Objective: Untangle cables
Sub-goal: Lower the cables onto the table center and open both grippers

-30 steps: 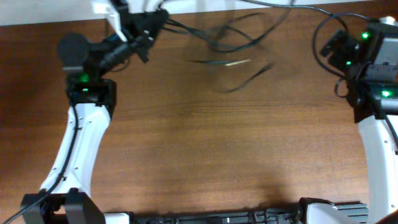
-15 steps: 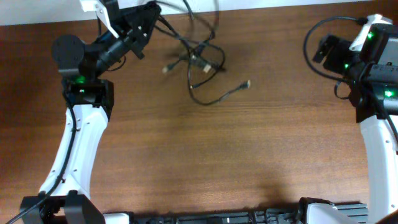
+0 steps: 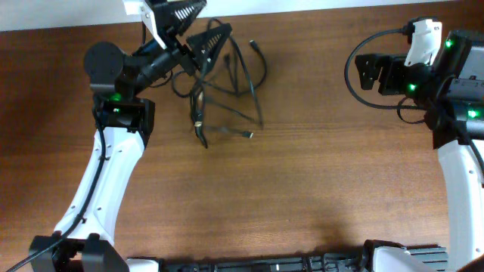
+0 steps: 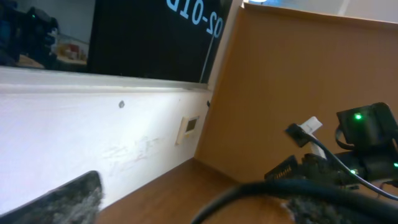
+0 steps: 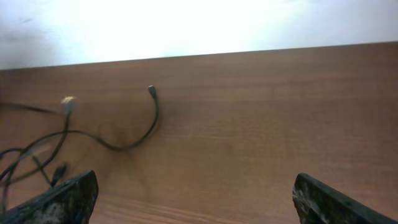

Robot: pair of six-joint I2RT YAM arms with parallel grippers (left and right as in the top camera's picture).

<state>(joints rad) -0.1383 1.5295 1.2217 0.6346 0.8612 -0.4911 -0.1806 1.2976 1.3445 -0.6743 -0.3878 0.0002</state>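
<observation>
overhead: my left pincer (image 3: 212, 19) was clamped on the cables (image 3: 224, 85) a second ago and now stands with its jaws spread. the bundle is dropping toward the tabletop (image 3: 302, 189) in a loose tangle just beside that pincer, one strand draped over it. my right pincer (image 3: 363, 73) has swung in toward the tangle, jaws apart and empty. i'd judge the shake-out done and the cords not yet separated.

left wrist: the fingers (image 4: 62, 200) sit wide, and a cable (image 4: 249, 190) crosses between them unpinched. white characters (image 4: 194, 15) on a dark panel (image 4: 143, 43) run upside down and cut off; i can't read them surely.

right wrist: fingers at the frame's corners, nothing between. cables (image 5: 134, 140) are well ahead on the left. no labels readable.
</observation>
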